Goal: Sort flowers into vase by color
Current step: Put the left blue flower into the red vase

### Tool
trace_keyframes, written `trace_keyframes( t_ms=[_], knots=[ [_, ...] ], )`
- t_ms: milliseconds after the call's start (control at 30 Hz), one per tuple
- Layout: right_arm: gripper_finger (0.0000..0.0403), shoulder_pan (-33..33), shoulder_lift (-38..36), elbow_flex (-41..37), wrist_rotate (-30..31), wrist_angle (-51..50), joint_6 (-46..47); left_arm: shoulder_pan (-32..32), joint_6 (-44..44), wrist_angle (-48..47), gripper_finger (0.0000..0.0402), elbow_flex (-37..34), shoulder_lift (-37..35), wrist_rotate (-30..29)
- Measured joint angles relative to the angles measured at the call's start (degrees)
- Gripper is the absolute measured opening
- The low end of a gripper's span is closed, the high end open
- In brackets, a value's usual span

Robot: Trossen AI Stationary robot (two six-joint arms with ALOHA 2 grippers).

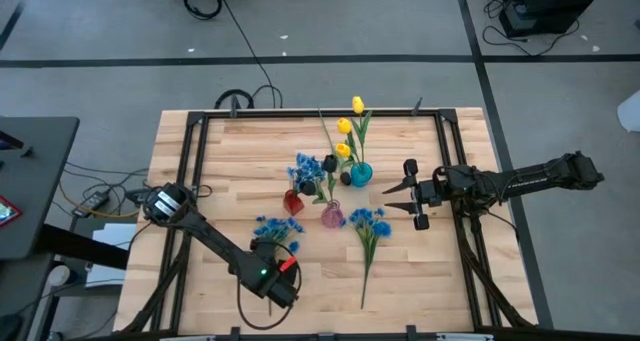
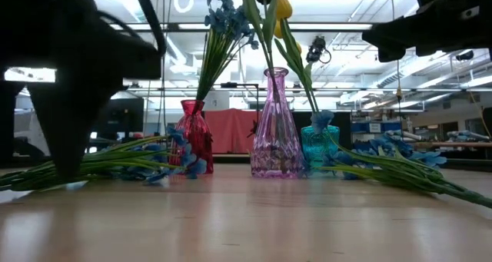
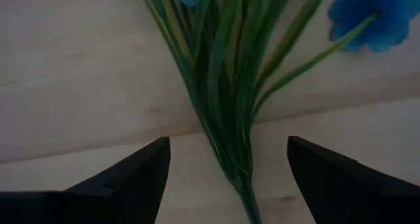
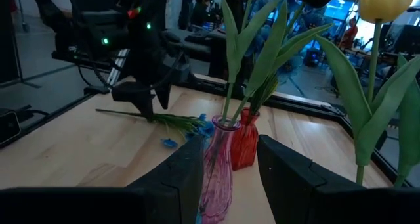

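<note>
A blue blossom bunch (image 1: pixel 274 230) lies flat on the table, its green stem (image 3: pixel 226 112) running between the fingers of my open left gripper (image 1: pixel 270 269), which points down at it; neither finger (image 3: pixel 131 181) touches it. A second blue bunch (image 1: pixel 368 224) lies to the right, stem toward the near edge. Three vases stand mid-table. The red vase (image 1: pixel 292 202) holds blue blossoms, the pink vase (image 1: pixel 332 217) dark tulips, and the teal vase (image 1: pixel 361 173) yellow tulips (image 1: pixel 346 127). My open right gripper (image 1: pixel 397 197) hovers right of the vases, pointing at them.
A dark metal frame (image 1: pixel 190 161) runs along the table's left, far and right sides. Bare wood lies along the near edge (image 1: pixel 430 281) and the far left (image 1: pixel 240 151). Cables and equipment sit on the floor beyond the table.
</note>
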Motion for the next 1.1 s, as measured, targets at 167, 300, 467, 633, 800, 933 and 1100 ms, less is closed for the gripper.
trace_keyframes(
  t_ms=[167, 300, 467, 633, 800, 933, 1100],
  knots=[
    [0.0153, 0.0, 0.0, 0.0, 0.0, 0.0, 0.0, 0.1, -0.1, 3.6, 0.0272, -2.7, 0.0, 0.3],
    [0.0153, 0.0, 0.0, 0.0, 0.0, 0.1, 0.0, 0.1, -0.1, 6.0, 0.0232, -4.1, -0.2, 0.5],
    [0.0153, 0.0, 0.0, 0.0, 0.1, 0.5, 0.0, 0.2, 0.7, 7.0, 0.0186, -4.5, -0.2, 0.4],
    [0.0153, 0.0, 0.0, 0.0, 0.1, 0.5, 0.0, 0.2, 1.2, 6.8, 0.0148, -4.6, -0.2, -0.1],
    [0.0153, 0.0, 0.0, 0.0, 0.1, 0.5, 0.0, 0.2, 2.4, 6.6, 0.0120, -4.6, -0.2, -0.8],
    [0.0153, 0.0, 0.0, 0.0, 0.1, 0.5, 0.0, 0.2, 2.7, 6.2, 0.0104, -4.6, -0.3, -1.5],
    [0.0153, 0.0, 0.0, 0.0, 0.1, 0.3, 0.4, -0.2, 2.8, -0.1, 0.0084, -3.3, -1.4, -3.1]
  ],
)
